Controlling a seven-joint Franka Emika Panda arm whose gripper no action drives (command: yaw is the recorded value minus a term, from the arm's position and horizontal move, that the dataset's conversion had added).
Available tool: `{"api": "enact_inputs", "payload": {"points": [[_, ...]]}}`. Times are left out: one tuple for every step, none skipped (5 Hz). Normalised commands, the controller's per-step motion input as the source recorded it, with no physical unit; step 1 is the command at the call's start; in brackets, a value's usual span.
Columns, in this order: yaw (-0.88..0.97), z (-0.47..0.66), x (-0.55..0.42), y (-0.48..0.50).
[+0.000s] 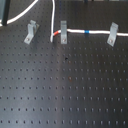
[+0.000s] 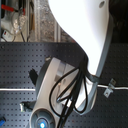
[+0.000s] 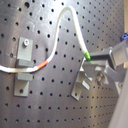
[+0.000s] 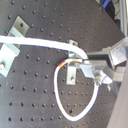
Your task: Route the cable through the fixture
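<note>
In the first exterior view the white cable point(image 1: 75, 31) runs from the right through the right clip point(image 1: 113, 34). It carries a blue band point(image 1: 87, 31) and reaches the middle clip point(image 1: 63, 31) at its red-orange band point(image 1: 56, 34), then rises out of the top of the picture. The slanted fixture point(image 1: 31, 31) on the first exterior view's left holds no cable. My gripper point(image 3: 92, 57) is out of that view. In both wrist views it is shut on the cable point(image 3: 67, 15), which loops back from the red-orange band point(image 4: 62, 64). In the first wrist view the fixture point(image 3: 82, 82) sits close below the fingers.
The black perforated board point(image 1: 65, 85) carries the clips. A further stretch of white cable point(image 1: 25, 12) crosses the first exterior view's top left. In the second exterior view the white arm point(image 2: 85, 30) hides most of the scene, leaving a clip point(image 2: 110, 88) in sight on the second exterior view's right.
</note>
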Motion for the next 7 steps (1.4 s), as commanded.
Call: {"api": "enact_inputs", "payload": {"points": [[-0.02,0.00,0.000,0.000],[-0.23,0.20,-0.293,-0.040],[-0.18,0.28,-0.377,-0.078],[-0.20,0.34,-0.372,-0.102],[-0.35,0.36,-0.352,0.015],[-0.47,0.26,-0.268,0.115],[-0.56,0.21,-0.238,0.276]]}}
